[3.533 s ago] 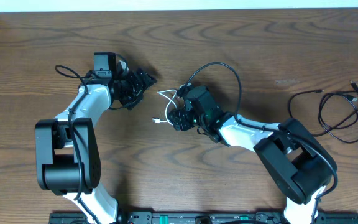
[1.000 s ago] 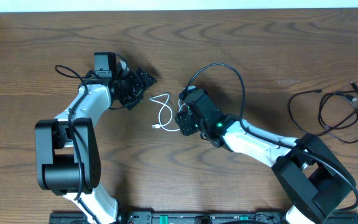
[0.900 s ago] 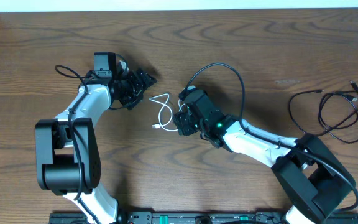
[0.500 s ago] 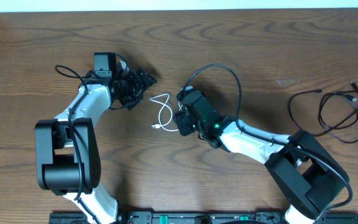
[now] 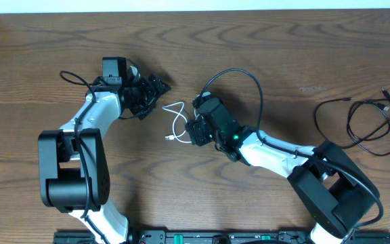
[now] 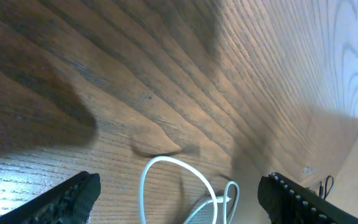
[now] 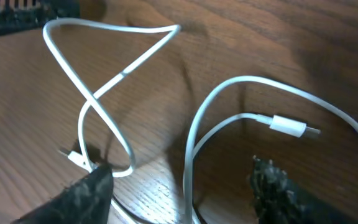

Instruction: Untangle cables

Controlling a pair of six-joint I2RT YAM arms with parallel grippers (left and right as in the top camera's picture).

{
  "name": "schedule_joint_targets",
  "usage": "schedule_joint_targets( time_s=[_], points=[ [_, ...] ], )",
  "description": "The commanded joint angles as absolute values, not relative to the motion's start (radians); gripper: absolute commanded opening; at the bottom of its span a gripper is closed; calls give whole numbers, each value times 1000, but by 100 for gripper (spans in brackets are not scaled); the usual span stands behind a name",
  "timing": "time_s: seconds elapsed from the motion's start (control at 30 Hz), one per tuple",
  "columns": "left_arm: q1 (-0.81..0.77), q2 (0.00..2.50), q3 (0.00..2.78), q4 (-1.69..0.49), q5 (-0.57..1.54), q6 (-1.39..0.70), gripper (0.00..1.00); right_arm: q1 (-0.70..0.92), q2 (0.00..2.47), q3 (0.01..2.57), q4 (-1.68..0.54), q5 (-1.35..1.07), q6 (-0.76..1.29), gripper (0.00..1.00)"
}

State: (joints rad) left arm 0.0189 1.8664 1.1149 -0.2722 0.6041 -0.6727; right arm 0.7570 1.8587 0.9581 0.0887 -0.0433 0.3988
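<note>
The shorter cable (image 5: pixel 175 122) lies between left tool (image 5: pixel 157 88) and right tool (image 5: pixel 192 130), the longer cable (image 5: pixel 350 125) far right.

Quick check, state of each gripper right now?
Left gripper: open, holding nothing.
Right gripper: open, jaws either side of the white cable, not clamped on it.

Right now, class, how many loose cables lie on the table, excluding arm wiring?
2. The white cable lies at centre, by the right end effector; the black cable lies coiled far right. None seems hidden.
</note>
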Motion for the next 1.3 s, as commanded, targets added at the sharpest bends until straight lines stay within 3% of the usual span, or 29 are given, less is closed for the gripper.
schedule_joint_targets(
  time_s=[0.0,0.1,0.23,0.87,1.27],
  points=[
    [21,1874,1109,-275,617,-658,86,767,1870,953,90,-26,396,69],
    [21,1874,1109,-275,617,-659,86,768,1870,953,90,-26,396,77],
    [21,1874,1109,-275,617,-659,86,768,1870,953,93,-26,396,79],
    [21,1874,1109,-274,617,-659,86,771,1894,953,224,-25,396,74],
    [21,1874,1109,-274,617,-659,86,774,1943,953,264,-26,396,80]
  ],
)
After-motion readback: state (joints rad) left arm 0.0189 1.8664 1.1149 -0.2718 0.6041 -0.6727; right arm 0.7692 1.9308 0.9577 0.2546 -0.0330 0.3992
